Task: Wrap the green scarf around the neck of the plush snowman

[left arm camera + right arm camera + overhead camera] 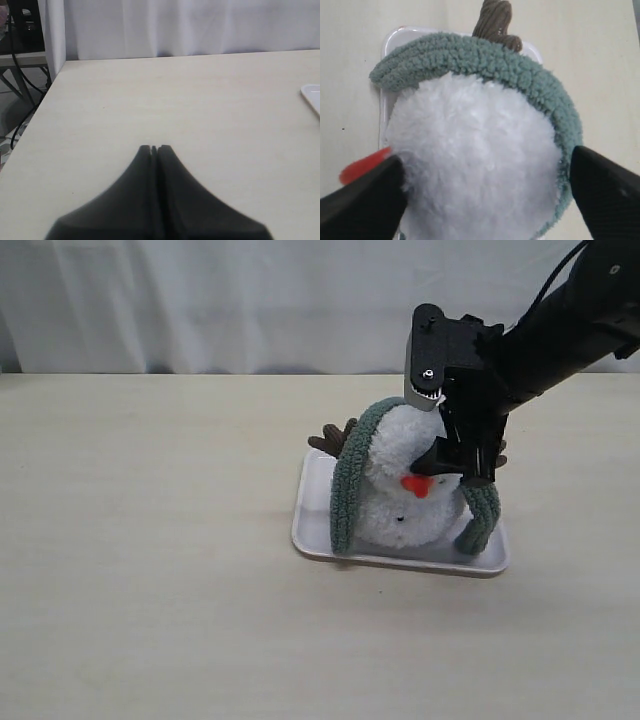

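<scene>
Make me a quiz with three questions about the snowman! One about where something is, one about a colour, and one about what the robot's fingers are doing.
1. Where does the plush snowman sit?
A) on the bare table
B) in a white tray
C) in a basket

2. What colour is its nose?
A) blue
B) yellow
C) orange-red

3. How are the right fingers?
A) open, one on each side of the snowman's head
B) shut on a twig arm
C) shut on nothing, far from the snowman

Answers:
1. B, because the tray's rim shows around the snowman in the exterior view.
2. C, because the nose pokes out orange-red against the white fluff.
3. A, because the right wrist view shows the fluffy head filling the wide gap between the two fingers.
</scene>
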Controlling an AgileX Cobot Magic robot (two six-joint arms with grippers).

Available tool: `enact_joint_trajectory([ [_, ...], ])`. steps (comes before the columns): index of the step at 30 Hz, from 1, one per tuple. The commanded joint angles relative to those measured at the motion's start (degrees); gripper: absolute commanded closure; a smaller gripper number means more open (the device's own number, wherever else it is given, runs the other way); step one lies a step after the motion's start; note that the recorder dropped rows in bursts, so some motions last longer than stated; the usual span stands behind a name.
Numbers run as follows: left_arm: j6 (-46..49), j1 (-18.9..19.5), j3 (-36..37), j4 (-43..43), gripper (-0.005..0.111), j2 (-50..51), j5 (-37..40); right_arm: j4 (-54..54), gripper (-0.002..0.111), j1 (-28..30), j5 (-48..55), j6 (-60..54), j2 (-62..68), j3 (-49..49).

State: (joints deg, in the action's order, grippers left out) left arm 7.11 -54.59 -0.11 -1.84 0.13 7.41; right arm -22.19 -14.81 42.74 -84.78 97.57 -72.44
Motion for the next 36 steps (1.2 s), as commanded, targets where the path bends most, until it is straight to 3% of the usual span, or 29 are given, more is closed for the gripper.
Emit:
enact_joint_trajectory([
  [1,-0.01,-0.13,0.11,-0.76,0.107,-0.13,-1.80,-1.65,0.026,-0.03,0.12,3.54,-0.05,-0.11],
  [13,-0.01,-0.13,0.11,-0.76,0.107,-0.13,-1.80,-1.54,0.024,-0.03,-2.00,6.70,-3.20,-0.22],
  [16,-0.01,-0.13,0.11,-0.76,0.107,-0.13,-1.80,-0.92,-0.001,-0.03,-2.36,6.95,-3.20,-0.22],
  [19,-0.01,-0.13,0.11,-0.76,0.107,-0.13,-1.80,-0.92,-0.001,-0.03,-1.46,9.66,-3.44,-0.22],
  [23,-0.01,-0.13,0.11,-0.76,0.107,-0.13,-1.80,-1.52,-0.001,-0.03,-0.15,27.05,-7.23,-1.52],
  [26,-0.01,-0.13,0.11,-0.76,0.107,-0.13,-1.80,-2.88,-0.001,-0.03,12.88,32.63,-9.27,-7.21],
  [29,-0.01,-0.13,0.11,-0.76,0.107,-0.13,-1.80,-12.55,-0.001,-0.03,22.96,36.11,-9.41,-11.38],
  [36,-0.01,-0.13,0.11,-0.76,0.107,-0.13,-1.80,-25.83,-0.001,-0.03,27.22,36.01,-9.41,-11.38],
])
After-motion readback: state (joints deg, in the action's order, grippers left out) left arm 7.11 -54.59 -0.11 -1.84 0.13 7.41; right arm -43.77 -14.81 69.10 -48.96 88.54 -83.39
